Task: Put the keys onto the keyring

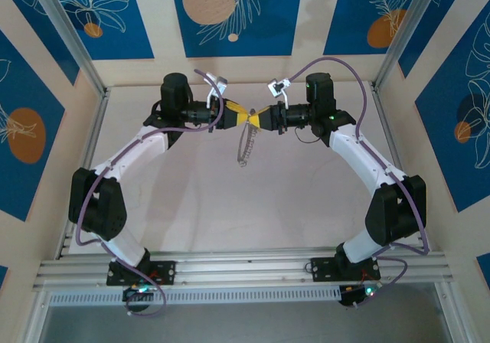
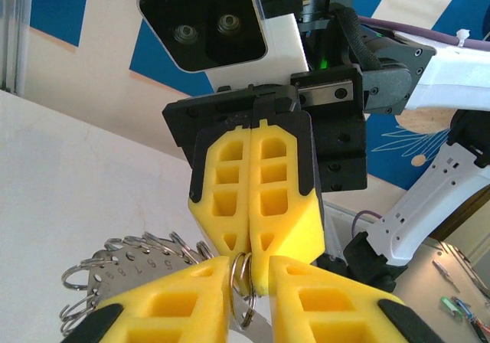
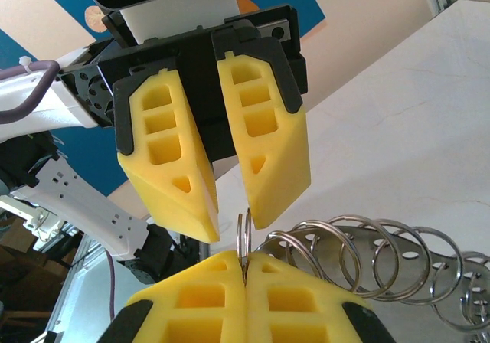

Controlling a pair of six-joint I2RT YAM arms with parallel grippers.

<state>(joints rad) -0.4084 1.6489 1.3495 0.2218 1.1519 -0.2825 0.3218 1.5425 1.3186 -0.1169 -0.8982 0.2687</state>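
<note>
**Desk:** Two arms meet tip to tip, upper centre of the overhead view. Who has the keyring?

**Photographer:** The right gripper. Its yellow fingers are pressed together at the bottom of its own wrist view, pinching one small split ring on the hoop's fringe. The rest of the keyring hangs off that pinch. From above, it trails down the frame like a chain, above the counter.

**Desk:** And the left gripper?

**Photographer:** It's directly opposite, nose to nose. Its fingers are narrowly parted, one on each side of that same split ring, which stands edge-on in the gap. I see no firm contact yet.

**Desk:** Which way does the keyring run?

**Photographer:** In the right wrist view, the row of silvery rings runs off to the lower right, away from both grippers.

**Desk:** Where's the key?

**Photographer:** It's too small to pick out here. My read is that everything turns on that upright ring between the left fingers, and both arms are equally near it.
</note>
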